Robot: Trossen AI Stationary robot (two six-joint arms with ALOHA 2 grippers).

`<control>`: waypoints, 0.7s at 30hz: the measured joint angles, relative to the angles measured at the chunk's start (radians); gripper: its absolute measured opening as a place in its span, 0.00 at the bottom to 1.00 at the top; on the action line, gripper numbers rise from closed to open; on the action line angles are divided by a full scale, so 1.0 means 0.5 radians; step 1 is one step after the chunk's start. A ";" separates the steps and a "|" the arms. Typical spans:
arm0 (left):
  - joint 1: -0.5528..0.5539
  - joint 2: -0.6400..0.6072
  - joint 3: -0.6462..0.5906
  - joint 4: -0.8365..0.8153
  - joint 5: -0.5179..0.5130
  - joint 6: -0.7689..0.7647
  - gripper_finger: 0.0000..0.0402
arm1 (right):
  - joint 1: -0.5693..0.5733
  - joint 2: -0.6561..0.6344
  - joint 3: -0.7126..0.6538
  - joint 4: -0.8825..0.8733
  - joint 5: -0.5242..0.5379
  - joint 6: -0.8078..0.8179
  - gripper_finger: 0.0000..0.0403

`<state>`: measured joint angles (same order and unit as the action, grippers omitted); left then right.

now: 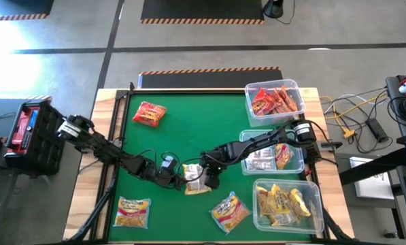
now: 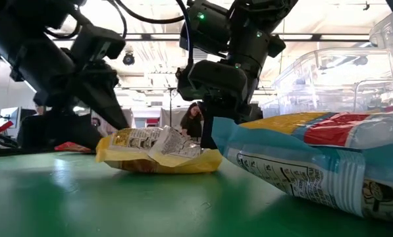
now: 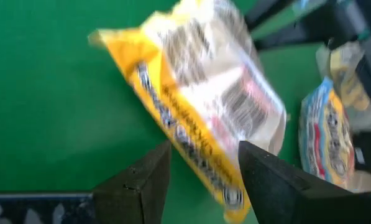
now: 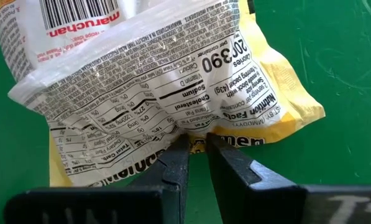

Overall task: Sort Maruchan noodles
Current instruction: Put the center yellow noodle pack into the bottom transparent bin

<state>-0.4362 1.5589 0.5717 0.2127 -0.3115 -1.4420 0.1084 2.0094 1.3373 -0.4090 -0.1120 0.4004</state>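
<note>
You have the right pincer point(image 4: 197, 149) pinching the edge of a yellow crinkly plastic noodle packet point(image 1: 196, 184), which lies back side up in the middle of the green counter point(image 1: 182, 129). The left pincer point(image 3: 201, 174) is spread, with the packet's other end just in front of its fingers.

The sorting looks more than half done. The clear plastic bin of red packets point(image 1: 274, 100), the middle clear bin with white-and-yellow packets point(image 1: 274, 158) and the near clear bin of yellow packets point(image 1: 288, 202) already hold several each. Still loose on the counter are a red packet point(image 1: 149, 113), a yellow-orange packet point(image 1: 133, 211), a yellow-blue packet point(image 1: 230, 211) and the pinched one.
</note>
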 joint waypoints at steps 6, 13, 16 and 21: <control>-0.063 -0.033 -0.041 -0.008 -0.309 -0.030 0.43 | -0.029 0.000 0.000 0.024 0.000 0.010 0.13; -0.108 -0.104 -0.170 0.063 -0.363 -0.091 0.43 | -0.065 0.000 0.000 0.080 0.001 0.039 0.13; -0.106 -0.142 -0.212 0.078 -0.361 0.017 0.43 | -0.069 0.000 0.000 0.101 0.000 0.040 0.13; -0.105 -0.224 -0.245 0.067 -0.357 0.093 0.48 | -0.071 0.000 0.000 0.132 0.003 0.039 0.13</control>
<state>-0.4889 1.4467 0.4492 0.2462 -0.4899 -1.3956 0.0731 2.0094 1.3373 -0.3432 -0.1105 0.4198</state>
